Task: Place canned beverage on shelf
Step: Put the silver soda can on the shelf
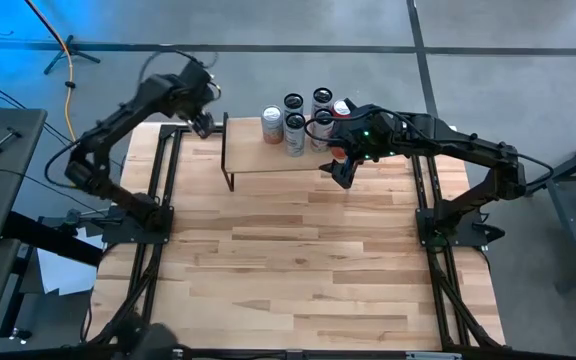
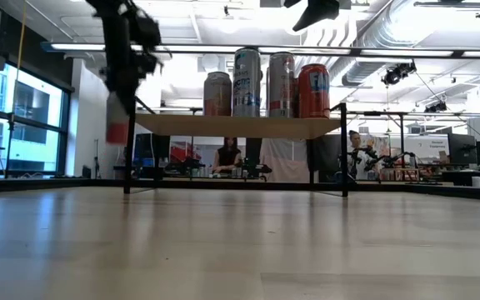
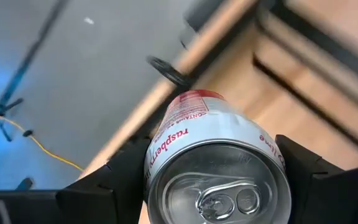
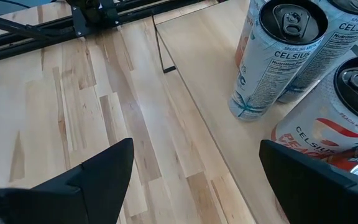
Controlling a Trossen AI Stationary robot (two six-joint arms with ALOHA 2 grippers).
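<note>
Two dark six-joint arms, matte black links with thin black cables along them. Left gripper (image 3: pixel 213 180) and right gripper (image 4: pixel 191 171): broad flat black fingers. Small green light on right arm's wrist.

A table (image 1: pixel 298 270) carries a low shelf (image 1: pixel 268 162) at its far edge. A cluster of cans (image 1: pixel 298 122) stands upright on the shelf's right half. The right gripper (image 1: pixel 340 172) hovers just beside the cluster, at the shelf's right end. The left gripper (image 1: pixel 200 122) holds one can (image 3: pixel 219 168) off the shelf's left end.
</note>
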